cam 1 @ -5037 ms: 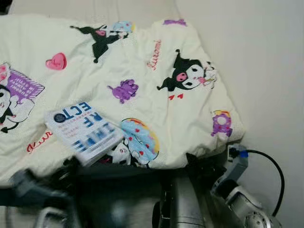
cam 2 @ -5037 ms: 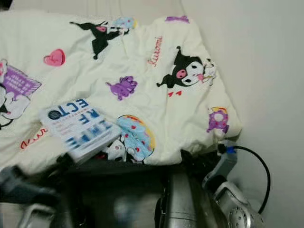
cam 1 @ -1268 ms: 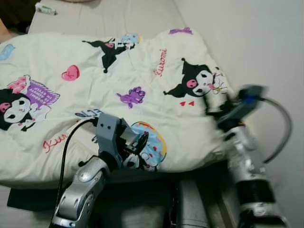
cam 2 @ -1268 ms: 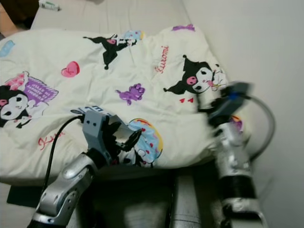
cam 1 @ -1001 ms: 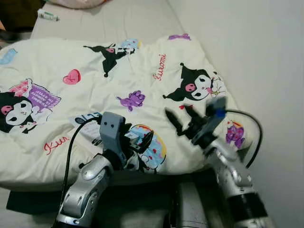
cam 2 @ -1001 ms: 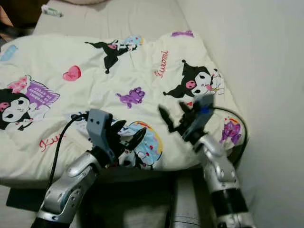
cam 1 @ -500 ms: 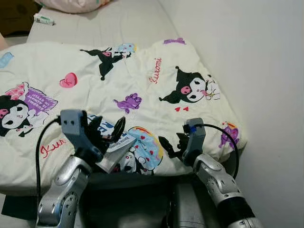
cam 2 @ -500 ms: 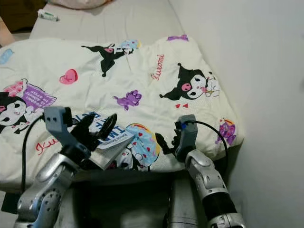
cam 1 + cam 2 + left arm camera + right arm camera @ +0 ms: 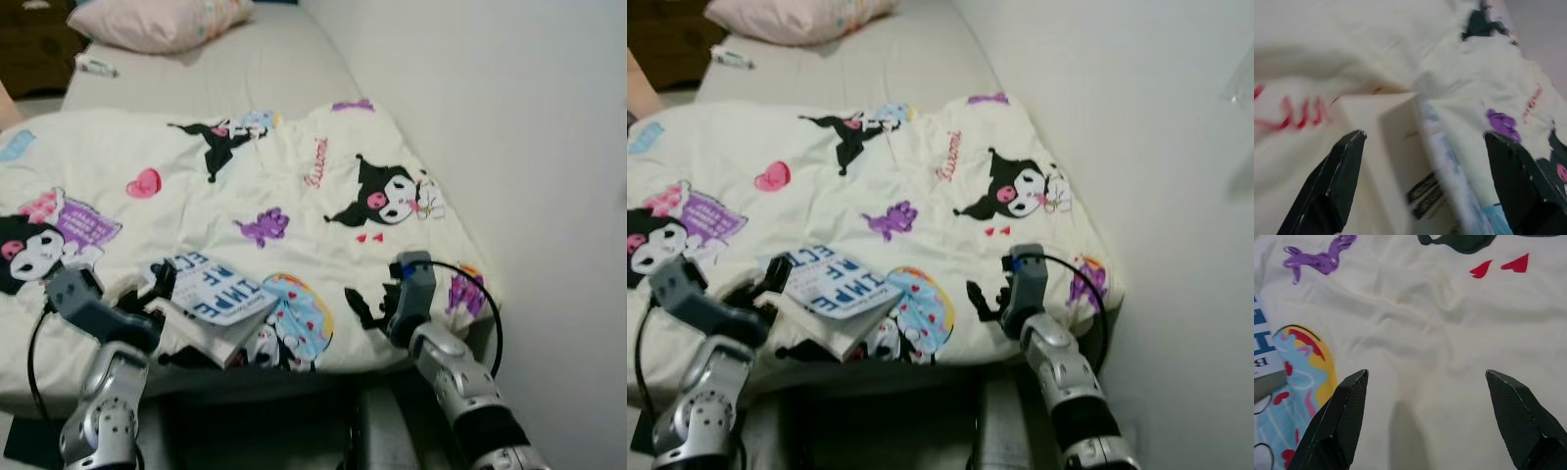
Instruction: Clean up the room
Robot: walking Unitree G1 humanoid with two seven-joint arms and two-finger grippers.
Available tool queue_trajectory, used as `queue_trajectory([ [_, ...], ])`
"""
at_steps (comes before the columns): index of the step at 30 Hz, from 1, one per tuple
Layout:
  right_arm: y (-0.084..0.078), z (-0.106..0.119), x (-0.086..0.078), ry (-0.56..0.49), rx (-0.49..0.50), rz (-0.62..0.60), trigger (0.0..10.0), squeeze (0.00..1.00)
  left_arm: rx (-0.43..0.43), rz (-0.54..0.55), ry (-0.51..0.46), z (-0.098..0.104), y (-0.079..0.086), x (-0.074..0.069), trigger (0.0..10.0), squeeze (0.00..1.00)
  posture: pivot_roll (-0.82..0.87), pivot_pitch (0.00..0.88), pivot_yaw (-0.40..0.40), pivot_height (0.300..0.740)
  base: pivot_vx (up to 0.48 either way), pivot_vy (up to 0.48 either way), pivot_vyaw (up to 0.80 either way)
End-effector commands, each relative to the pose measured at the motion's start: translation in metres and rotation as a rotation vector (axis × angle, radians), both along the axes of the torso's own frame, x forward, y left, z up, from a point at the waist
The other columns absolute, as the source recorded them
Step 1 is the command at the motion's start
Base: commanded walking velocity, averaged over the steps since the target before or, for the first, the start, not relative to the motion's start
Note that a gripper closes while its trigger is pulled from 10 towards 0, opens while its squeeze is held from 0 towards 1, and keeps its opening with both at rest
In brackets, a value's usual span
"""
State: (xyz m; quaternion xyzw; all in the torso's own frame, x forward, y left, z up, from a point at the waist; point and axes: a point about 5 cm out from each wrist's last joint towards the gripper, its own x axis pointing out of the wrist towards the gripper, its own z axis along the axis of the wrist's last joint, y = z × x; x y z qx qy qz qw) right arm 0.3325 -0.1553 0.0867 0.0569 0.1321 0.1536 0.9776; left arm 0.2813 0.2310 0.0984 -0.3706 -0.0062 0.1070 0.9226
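Both tools (image 9: 157, 286) (image 9: 361, 306) spread over duvet (image 9: 294, 186)

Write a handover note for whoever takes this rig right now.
Left claw: open, fingers astride the near edge of the book, not closed on it.
Right claw: open, over bare cartoon-print duvet, holding nothing.
Book: lying on the duvet near the bed's front edge.
Also out: a small tube on the mattress beside the pink pillow.
Done: nothing put away.
Left: grip the book, carry it off, clear the tube.
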Motion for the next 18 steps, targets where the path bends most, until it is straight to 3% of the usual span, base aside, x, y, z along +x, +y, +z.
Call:
queue_trajectory([
  [1, -0.005, -0.006, -0.003, 0.018, -0.009, -0.019, 10.0, 0.0, -0.08, -0.017, 0.014, -0.013, -0.007, 0.005, 10.0, 0.0, -0.08, 0.123, -0.087, 0.526, 0.0, 0.0, 0.0],
  [4, -0.005, -0.006, -0.003, 0.018, -0.009, -0.019, 10.0, 0.0, -0.08, -0.017, 0.014, -0.013, -0.007, 0.005, 10.0, 0.0, -0.08, 0.123, -0.087, 0.526, 0.0, 0.0, 0.0],
  [6, -0.006, -0.006, -0.006, 0.017, -0.01, -0.021, 10.0, 0.0, -0.193, -0.075, -0.043, -0.009, -0.026, 0.02, 10.0, 0.0, -0.11, 0.142, -0.084, 0.526, 0.0, 0.0, 0.0],
  [9, -0.008, -0.008, -0.009, 0.019, -0.011, -0.023, 10.0, 0.0, -0.267, -0.089, -0.058, -0.008, -0.038, 0.028, 10.0, 0.0, -0.11, 0.149, -0.083, 0.526, 0.0, 0.0, 0.0],
  [16, -0.014, -0.008, -0.011, 0.022, -0.011, -0.04, 10.0, 0.0, -0.337, -0.013, 0.008, -0.027, -0.036, 0.023, 10.0, 0.0, -0.13, 0.169, -0.083, 0.526, 0.0, 0.0, 0.0],
  [18, -0.018, -0.011, -0.016, 0.038, -0.021, -0.044, 10.0, 0.0, -0.345, 0.108, 0.092, -0.043, -0.026, 0.012, 10.0, 0.0, -0.14, 0.193, -0.09, 0.526, 0.0, 0.0, 0.0],
])
